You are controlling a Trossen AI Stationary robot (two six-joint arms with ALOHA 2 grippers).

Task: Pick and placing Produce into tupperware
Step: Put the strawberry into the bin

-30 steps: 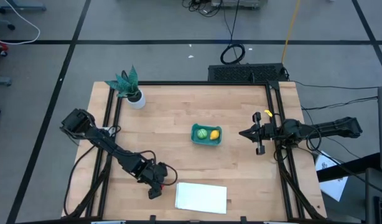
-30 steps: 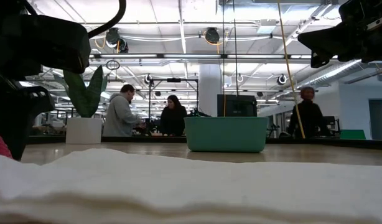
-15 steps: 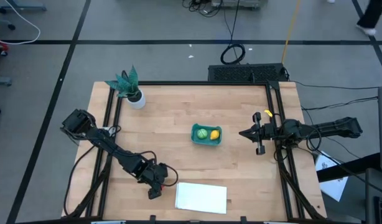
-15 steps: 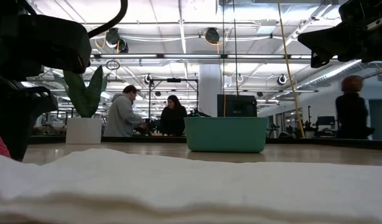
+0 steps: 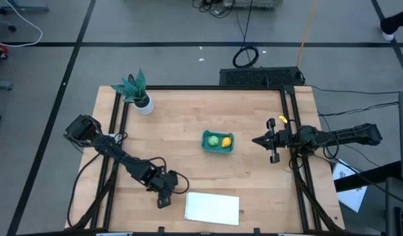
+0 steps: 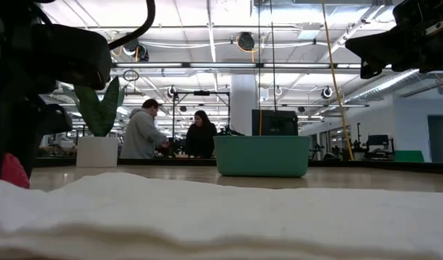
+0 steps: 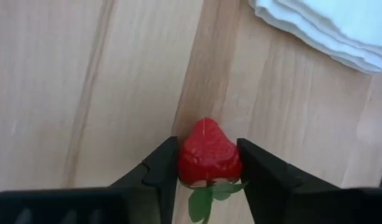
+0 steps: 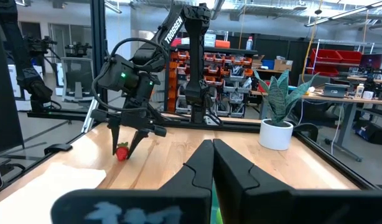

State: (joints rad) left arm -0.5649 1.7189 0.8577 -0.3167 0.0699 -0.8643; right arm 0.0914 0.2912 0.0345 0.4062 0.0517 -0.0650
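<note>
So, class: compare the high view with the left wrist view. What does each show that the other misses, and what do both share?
Only the high view shows the teal tub holding the green fruit and lemon, the potted plant and the right gripper. Only the left wrist view shows the strawberry pinched between the left fingers. Both show the white sheet and wooden table.

Grey floor (image 5: 155, 26) with dark lines surrounds the wooden tabletop (image 5: 188, 124); two people (image 6: 142, 133) stand under bright ceiling lights (image 6: 207, 65).
</note>
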